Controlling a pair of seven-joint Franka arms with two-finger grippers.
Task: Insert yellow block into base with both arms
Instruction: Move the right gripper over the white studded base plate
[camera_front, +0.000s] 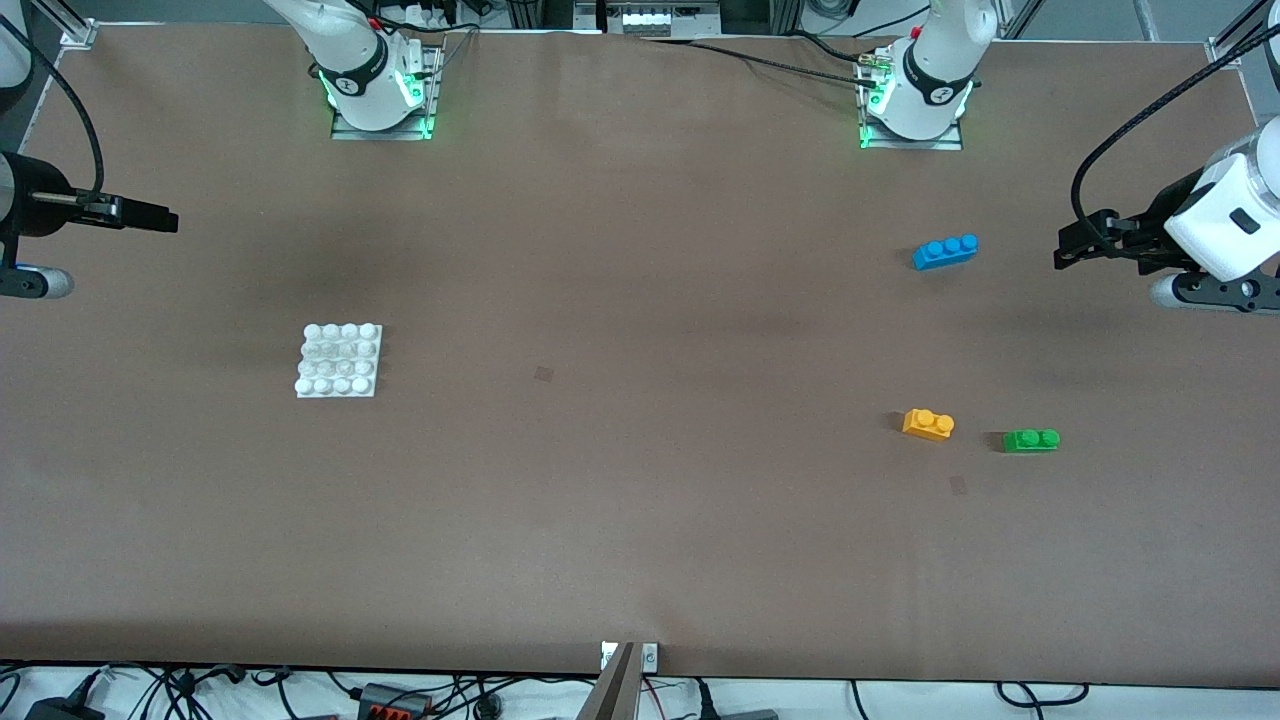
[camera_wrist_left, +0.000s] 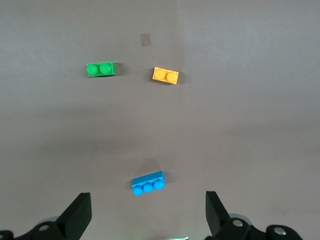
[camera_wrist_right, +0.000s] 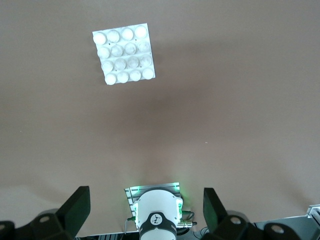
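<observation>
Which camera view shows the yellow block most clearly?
The left wrist view: the yellow block lies unobstructed, both studs distinct. The front view shows it smaller, beside the green brick. The right wrist view does not show it.

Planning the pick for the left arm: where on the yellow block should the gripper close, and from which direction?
Probably from straight above, closing on the two long side faces of the yellow block. It lies flat, studs up, slightly skewed, so the wrist should turn to match. The green brick sits beside it but apart, leaving room for the fingers. The left gripper is open, above the table.
</observation>
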